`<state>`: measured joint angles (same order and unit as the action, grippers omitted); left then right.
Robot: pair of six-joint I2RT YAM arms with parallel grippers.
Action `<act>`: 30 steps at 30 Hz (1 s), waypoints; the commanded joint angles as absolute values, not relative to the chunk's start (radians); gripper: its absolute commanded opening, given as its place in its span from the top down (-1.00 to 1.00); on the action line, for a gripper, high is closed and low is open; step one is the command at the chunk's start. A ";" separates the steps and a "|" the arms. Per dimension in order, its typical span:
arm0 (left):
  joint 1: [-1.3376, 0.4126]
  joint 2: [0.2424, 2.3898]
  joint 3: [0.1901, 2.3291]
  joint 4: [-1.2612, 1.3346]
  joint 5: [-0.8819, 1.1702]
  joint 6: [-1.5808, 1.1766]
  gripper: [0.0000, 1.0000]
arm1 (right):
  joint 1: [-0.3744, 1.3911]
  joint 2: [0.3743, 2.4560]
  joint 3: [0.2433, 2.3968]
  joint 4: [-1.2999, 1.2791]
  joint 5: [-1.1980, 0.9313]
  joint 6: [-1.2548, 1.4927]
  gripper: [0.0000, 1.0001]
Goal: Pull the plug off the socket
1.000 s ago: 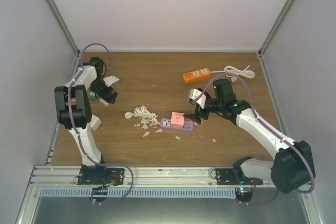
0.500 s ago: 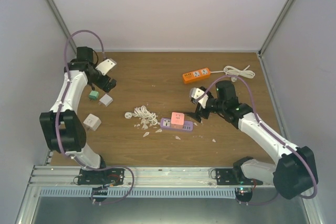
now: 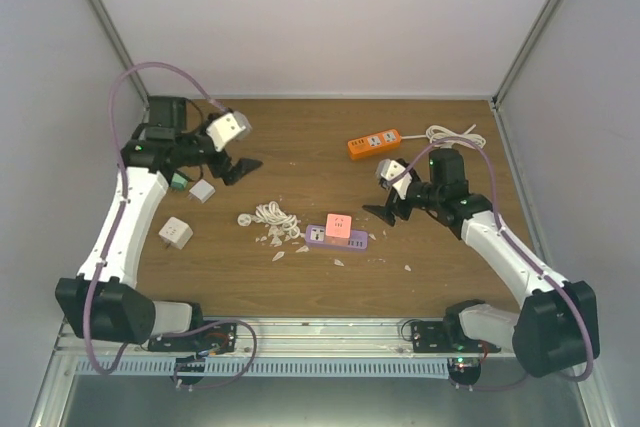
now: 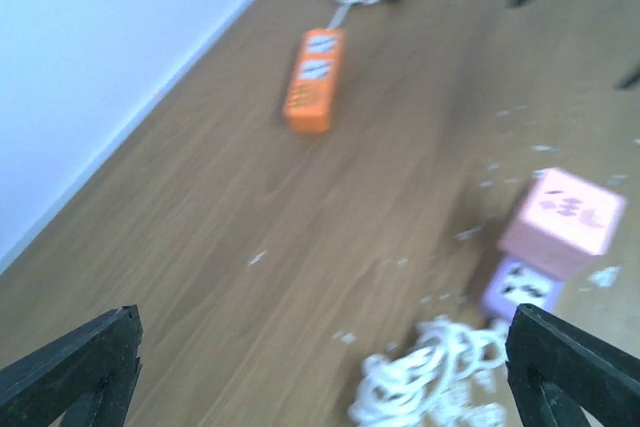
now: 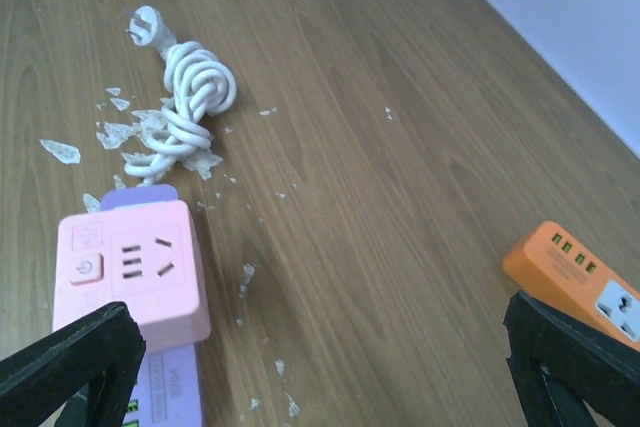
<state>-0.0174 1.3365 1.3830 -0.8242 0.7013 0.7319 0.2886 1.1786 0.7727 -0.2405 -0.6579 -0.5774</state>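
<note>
Just right of the pink plug (image 3: 338, 224), the right arm's fingers (image 5: 75, 362) were spread wide and held nothing, hovering above the tabletop (image 3: 300, 137). From them the plug lay down and to the left, near but not touching. It was seated on the purple socket strip (image 3: 315, 238), whose long axis ran across the tabletop toward that arm. The left arm's fingers (image 4: 70, 367), likewise released and empty, hung well apart, beyond the coiled white cord (image 3: 272, 215). The right arm looked nearer for the pull.

An orange power strip (image 3: 373, 142) lies on the wooden table (image 3: 300, 147), a coiled white cable (image 3: 455, 136) just beside it.
</note>
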 commanded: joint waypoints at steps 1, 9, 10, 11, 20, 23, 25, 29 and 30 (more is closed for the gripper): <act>-0.165 1.301 1.284 -0.729 0.765 0.769 -0.98 | 0.249 1.184 0.795 -0.321 -0.724 -0.731 -0.99; -0.459 1.412 1.174 -0.636 0.708 0.817 -0.98 | 0.236 1.171 0.682 -0.418 -0.700 -0.912 -0.99; -0.486 1.440 1.175 -0.634 0.704 0.821 -0.98 | 0.236 1.168 0.662 -0.414 -0.697 -0.925 -0.99; -0.507 1.472 1.174 -0.631 0.699 0.826 -0.98 | 0.239 1.168 0.645 -0.395 -0.686 -0.932 -0.99; -0.572 1.588 1.108 -0.489 0.699 0.817 -0.98 | 0.293 1.291 0.615 -0.344 -0.665 -0.950 -0.99; -0.584 1.609 1.083 -0.460 0.699 0.830 -0.98 | 0.320 1.330 0.621 -0.329 -0.672 -0.945 -0.99; -0.595 1.629 1.071 -0.442 0.693 0.835 -0.98 | 0.326 1.345 0.629 -0.325 -0.693 -0.933 -0.99; -0.618 1.664 1.055 -0.404 0.670 0.845 -0.98 | 0.334 1.352 0.630 -0.310 -0.725 -0.911 -0.99; -0.624 1.672 1.057 -0.396 0.668 0.847 -0.98 | 0.335 1.352 0.625 -0.305 -0.728 -0.913 -0.99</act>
